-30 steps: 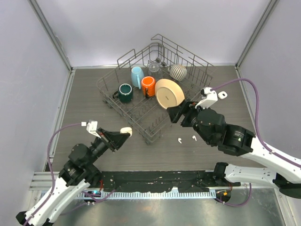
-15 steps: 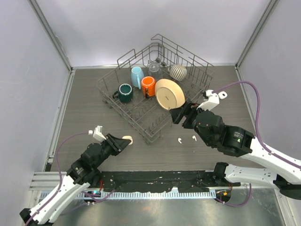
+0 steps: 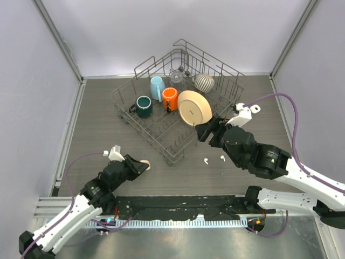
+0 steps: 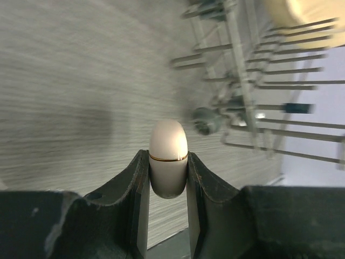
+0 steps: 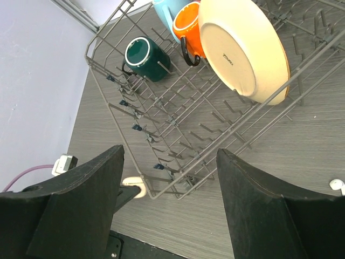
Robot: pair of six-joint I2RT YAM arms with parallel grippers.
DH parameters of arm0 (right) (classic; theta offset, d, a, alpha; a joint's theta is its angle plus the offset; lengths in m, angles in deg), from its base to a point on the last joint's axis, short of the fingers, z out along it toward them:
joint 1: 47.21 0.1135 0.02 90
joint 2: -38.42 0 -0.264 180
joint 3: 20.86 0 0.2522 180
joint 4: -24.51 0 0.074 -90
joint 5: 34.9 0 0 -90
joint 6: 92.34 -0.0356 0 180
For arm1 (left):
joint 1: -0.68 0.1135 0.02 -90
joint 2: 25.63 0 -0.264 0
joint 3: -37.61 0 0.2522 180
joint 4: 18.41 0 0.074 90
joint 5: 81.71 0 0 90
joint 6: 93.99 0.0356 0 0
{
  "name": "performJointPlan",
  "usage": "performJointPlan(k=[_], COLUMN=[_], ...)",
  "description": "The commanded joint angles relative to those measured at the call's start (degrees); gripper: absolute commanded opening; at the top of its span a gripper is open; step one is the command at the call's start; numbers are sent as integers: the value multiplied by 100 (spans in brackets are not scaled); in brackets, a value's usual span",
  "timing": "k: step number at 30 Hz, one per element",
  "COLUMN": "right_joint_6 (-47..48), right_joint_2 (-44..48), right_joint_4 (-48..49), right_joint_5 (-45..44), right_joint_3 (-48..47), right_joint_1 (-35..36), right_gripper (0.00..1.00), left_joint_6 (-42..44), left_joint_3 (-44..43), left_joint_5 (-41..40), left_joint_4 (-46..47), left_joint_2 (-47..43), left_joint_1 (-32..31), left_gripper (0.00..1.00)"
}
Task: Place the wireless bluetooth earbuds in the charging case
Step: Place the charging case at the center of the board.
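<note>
My left gripper (image 4: 168, 158) is shut on the charging case (image 4: 168, 141), a cream oval with a thin gold seam, closed and pointing away from the wrist. From above, the case (image 3: 146, 162) sits low over the table near the dish rack's front corner, at the tip of the left gripper (image 3: 141, 164). Two white earbuds (image 3: 206, 160) (image 3: 222, 158) lie on the table right of that corner. My right gripper (image 3: 204, 131) hovers open above the rack's near edge, holding nothing. In the right wrist view, the right gripper (image 5: 170, 154) frames the case (image 5: 133, 187); one earbud (image 5: 337, 184) shows at the right edge.
A wire dish rack (image 3: 161, 154) fills the table's middle and back. It holds a dark green mug (image 3: 143, 106), a light blue mug (image 3: 157, 87), an orange mug (image 3: 170, 99), a cream plate (image 3: 194, 107) and a striped cup (image 3: 204, 82). Grey walls close in both sides.
The left arm has drawn toward the near edge, carrying the case a little nearer and much lower. The right gripper has barely shifted. The earbuds have not moved.
</note>
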State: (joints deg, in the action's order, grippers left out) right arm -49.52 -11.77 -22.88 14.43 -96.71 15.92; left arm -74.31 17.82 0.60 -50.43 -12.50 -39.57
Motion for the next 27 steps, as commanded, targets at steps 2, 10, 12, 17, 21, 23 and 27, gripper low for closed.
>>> performJointPlan(k=[2, 10, 12, 17, 21, 23, 27], right_joint_6=[-143, -151, -160, -169, -178, -160, -169], right_joint_2=[-8, 27, 36, 62, 19, -17, -26], right_joint_4=[67, 58, 32, 14, 5, 14, 14], right_joint_5=[-205, -170, -170, -196, -170, -117, -64], right_joint_3=[-23, -5, 3, 30, 12, 3, 3], right_joint_1=[-38, -73, -82, -99, -117, -117, -126], right_gripper=[75, 75, 75, 75, 75, 75, 75], left_joint_6=[563, 582, 441, 414, 484, 546, 564], left_joint_3=[-583, -507, -400, -338, -373, -373, -400], left_joint_5=[-278, 126, 162, 39, 74, 240, 547], left_joint_4=[-538, 313, 613, 596, 683, 884, 1228], left_joint_2=[918, 1904, 1904, 1834, 1947, 2062, 2684], left_joint_1=[8, 8, 8, 8, 8, 17, 8], left_gripper=[1, 5, 6, 10, 13, 13, 16])
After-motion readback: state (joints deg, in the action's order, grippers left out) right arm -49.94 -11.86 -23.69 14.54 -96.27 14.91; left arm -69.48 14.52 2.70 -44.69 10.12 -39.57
